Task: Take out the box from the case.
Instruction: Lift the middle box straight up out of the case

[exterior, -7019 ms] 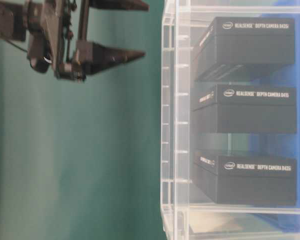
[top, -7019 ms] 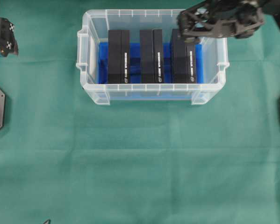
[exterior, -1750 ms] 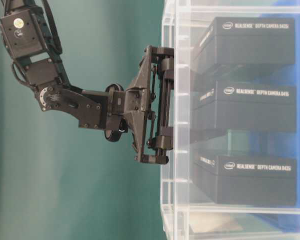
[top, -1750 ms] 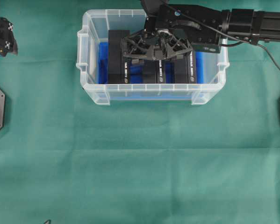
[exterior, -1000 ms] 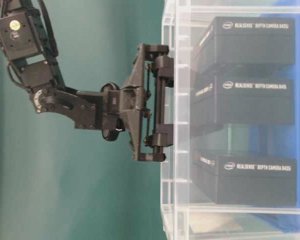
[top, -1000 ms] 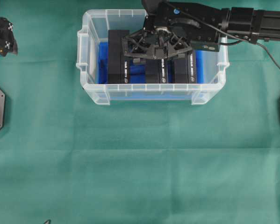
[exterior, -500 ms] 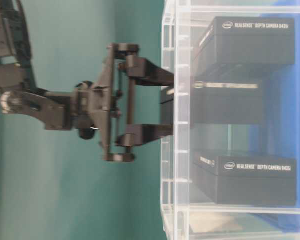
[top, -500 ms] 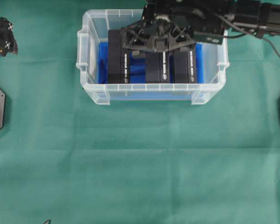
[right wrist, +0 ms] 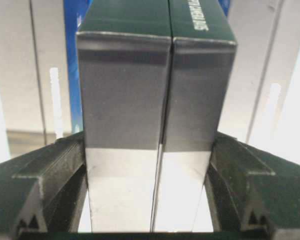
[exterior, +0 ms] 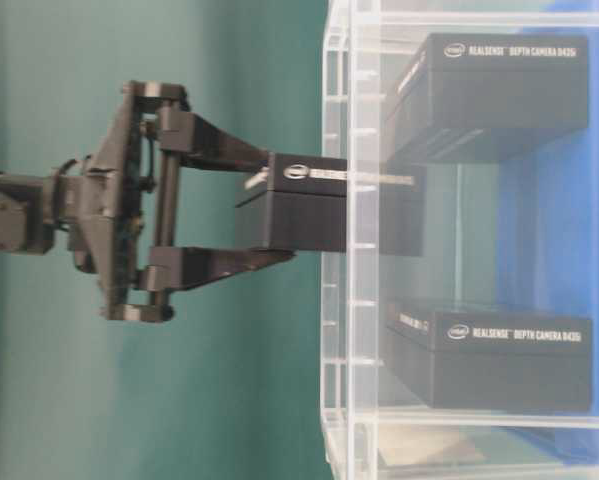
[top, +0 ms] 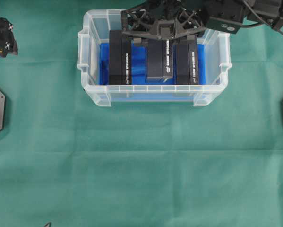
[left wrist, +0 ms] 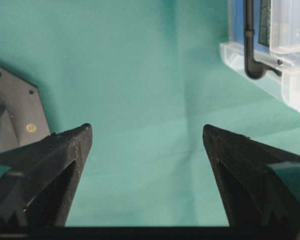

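Right hand lifting the middle box out of the case

The right hand (exterior: 279, 212) grips the middle black box (top: 160, 61) between its fingers (right wrist: 49, 175), the box partly above the rim of the clear case (top: 89, 71). Two other black boxes (top: 120, 56) sit on the blue lining. The left hand (left wrist: 147, 145) hangs wide open and empty over the green desk (top: 141, 165), well apart from the case.

Lighting was bright and even, with only soft shadows on the green tabletop (top: 141, 156). White glare washed over the box (right wrist: 157, 95) in the right wrist view. The table-level view was slightly soft.
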